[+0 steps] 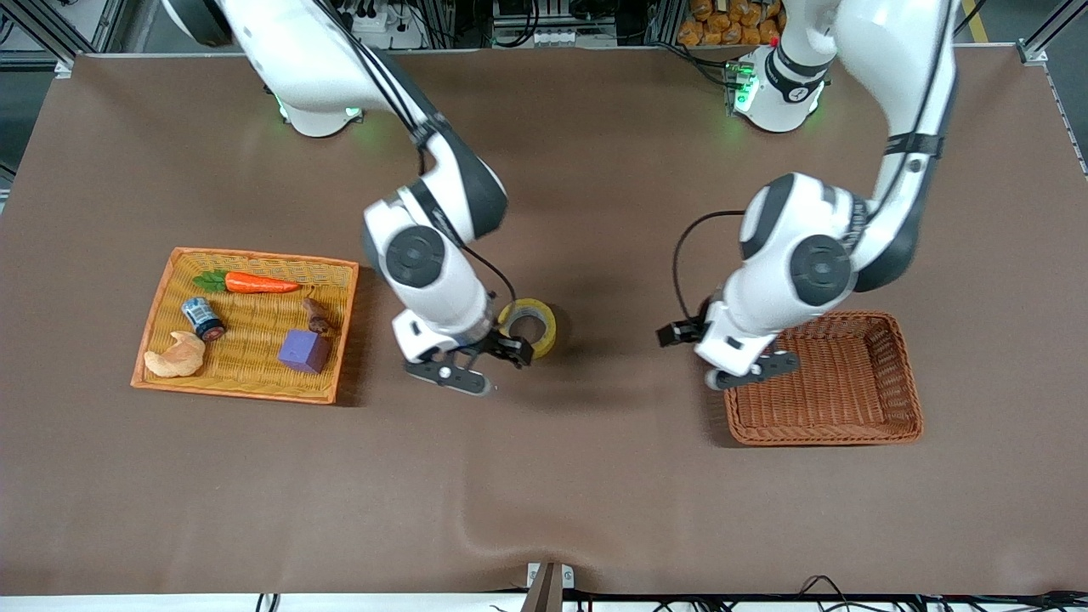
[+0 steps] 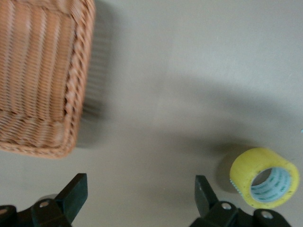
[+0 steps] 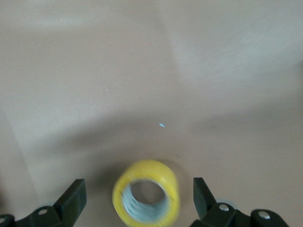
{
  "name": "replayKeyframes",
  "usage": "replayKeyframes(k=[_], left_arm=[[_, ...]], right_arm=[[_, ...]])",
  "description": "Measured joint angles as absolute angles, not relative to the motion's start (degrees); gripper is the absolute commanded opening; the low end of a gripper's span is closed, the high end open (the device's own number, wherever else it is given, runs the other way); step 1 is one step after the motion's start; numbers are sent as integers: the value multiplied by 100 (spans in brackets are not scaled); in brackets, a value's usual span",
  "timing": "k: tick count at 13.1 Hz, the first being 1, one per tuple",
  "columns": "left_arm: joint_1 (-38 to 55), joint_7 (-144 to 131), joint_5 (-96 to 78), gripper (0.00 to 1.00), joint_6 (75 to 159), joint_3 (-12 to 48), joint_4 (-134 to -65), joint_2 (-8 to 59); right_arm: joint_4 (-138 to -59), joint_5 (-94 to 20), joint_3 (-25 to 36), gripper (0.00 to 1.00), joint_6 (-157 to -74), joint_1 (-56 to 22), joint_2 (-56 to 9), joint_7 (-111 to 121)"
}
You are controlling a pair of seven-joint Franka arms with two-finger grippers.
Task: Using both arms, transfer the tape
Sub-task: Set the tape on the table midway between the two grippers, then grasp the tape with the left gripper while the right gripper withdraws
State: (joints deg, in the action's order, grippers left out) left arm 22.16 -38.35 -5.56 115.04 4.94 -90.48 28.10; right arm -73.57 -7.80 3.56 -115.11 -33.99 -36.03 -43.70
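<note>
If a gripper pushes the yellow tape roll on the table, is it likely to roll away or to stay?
The tape seems to lie on its flat side, its hole facing up, so a nudge would probably make it slide rather than roll. Being a hollow ring, it is likely light. Its glossy band may slip between the fingers of the open right gripper.

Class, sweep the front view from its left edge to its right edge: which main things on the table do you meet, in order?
Flat orange tray → right gripper → tape → left gripper → brown wicker basket.
</note>
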Motion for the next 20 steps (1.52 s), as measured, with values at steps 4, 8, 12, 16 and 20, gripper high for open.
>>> replayKeyframes(k=[4,8,12,16,20], left_arm=[[3005,-4975,-56,100,11587,497,-8979,3173],[3454,-5432,-55,100,11987,499,-8574,3840],[3810,-5791,-55,100,13048,496,-8459,4382],[3919,-5902,-54,100,13269,491,-8399,4449],[3923,-5952,-28,100,13668,482,-8390,4588]], right_arm=[[-7486,-780,371,100,-10868,-2749,-2837,-3671],[-7971,-740,383,100,-10764,-2202,-1977,-3110],[-8616,-56,394,100,-10271,-1559,-842,-2376],[-8530,129,393,100,-9344,-986,-509,-1630],[-8499,113,394,100,-9171,-354,-521,-784]])
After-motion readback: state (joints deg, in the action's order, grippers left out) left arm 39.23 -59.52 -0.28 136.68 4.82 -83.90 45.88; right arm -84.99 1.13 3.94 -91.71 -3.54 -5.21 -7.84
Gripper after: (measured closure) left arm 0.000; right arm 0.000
